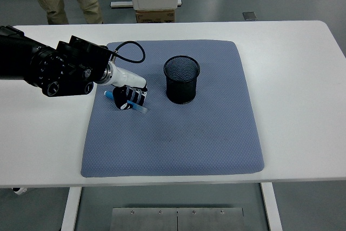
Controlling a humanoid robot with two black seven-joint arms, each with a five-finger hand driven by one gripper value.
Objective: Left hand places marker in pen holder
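On a padded blue-grey mat (178,133) covering a white table (303,90), the robot's black left hand (128,97) (reaching in from the left edge) clenched around a slim blue marker (141,109), low over the mat. Just right stood an upright black mesh pen holder (181,79), apart from the hand.

Black wire-mesh pen holder (181,79) on matt, dimpled blue-grey mat (178,128), smooth white table (292,90).

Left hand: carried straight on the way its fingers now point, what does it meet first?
The left hand points down, curled around the blue marker. Straight on, it likely meets the blue-grey mat; the mesh pen holder stands off to its right.
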